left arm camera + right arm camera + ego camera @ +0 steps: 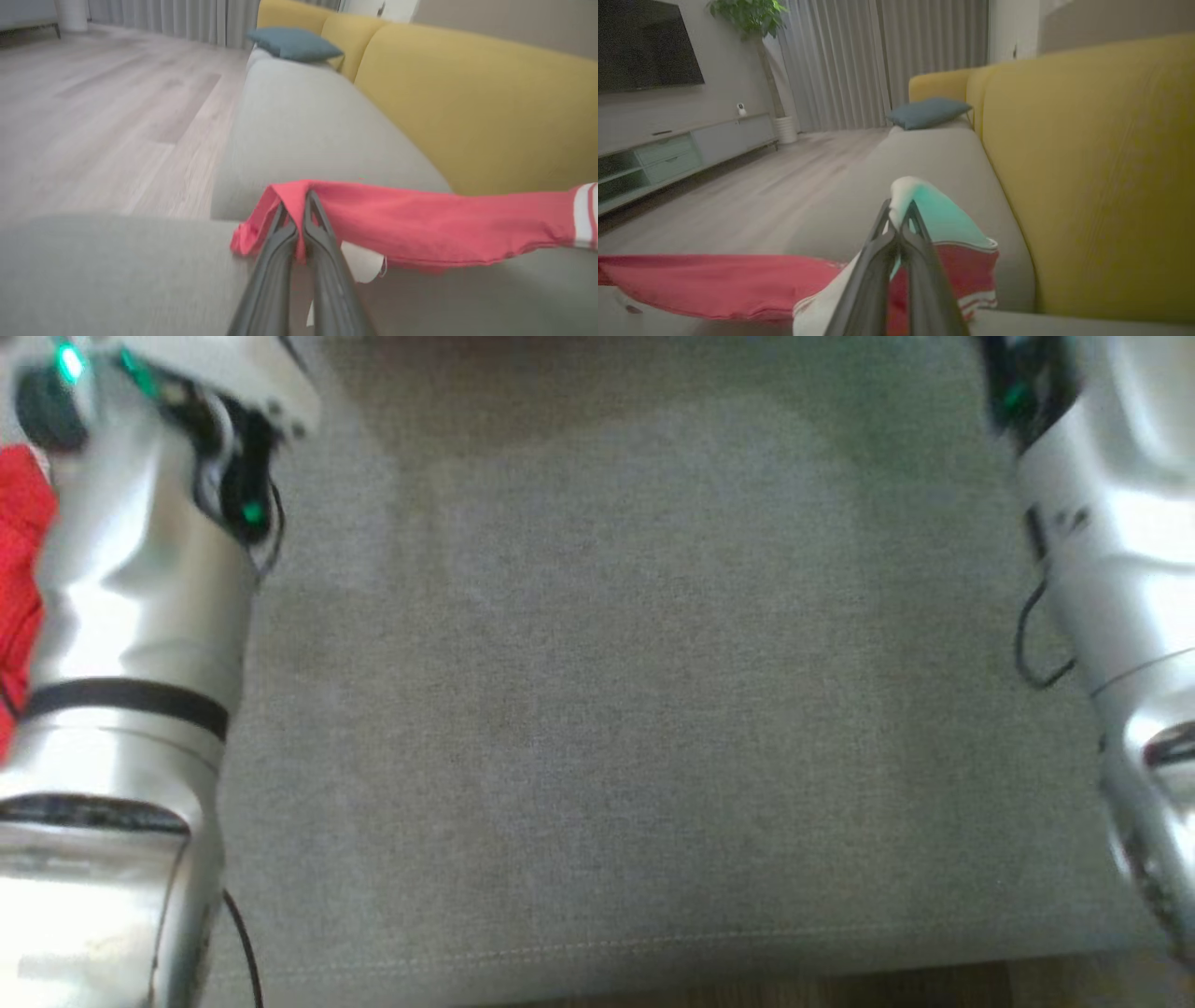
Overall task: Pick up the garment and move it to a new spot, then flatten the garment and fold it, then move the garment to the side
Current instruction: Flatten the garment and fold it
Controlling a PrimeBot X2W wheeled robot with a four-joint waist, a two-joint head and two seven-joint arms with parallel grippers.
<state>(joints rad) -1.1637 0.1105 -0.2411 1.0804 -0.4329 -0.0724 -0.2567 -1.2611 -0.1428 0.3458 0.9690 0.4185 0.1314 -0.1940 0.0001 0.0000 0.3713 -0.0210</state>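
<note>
**Garment [420, 219] getting stretched over the sofa seat [303, 121]**

Left gripper [297, 201] is clamping tight on a red fold just over the seat. Right gripper [899, 205] is pinching shut on the white-and-teal edge, closer to the sofa's yellow backrest [1087, 163]. Red cloth is running between them.

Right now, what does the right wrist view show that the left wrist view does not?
Right wrist view, not left: a dark television, a plant's green leaves, and the right gripper shut on a pale, teal-looking part of the garment.
Left wrist view, not right: the left gripper shut on a red fold of it, seen close.
Both: the red garment across the grey seat, yellow sofa back, blue pillow, curtains, wooden floor.
</note>
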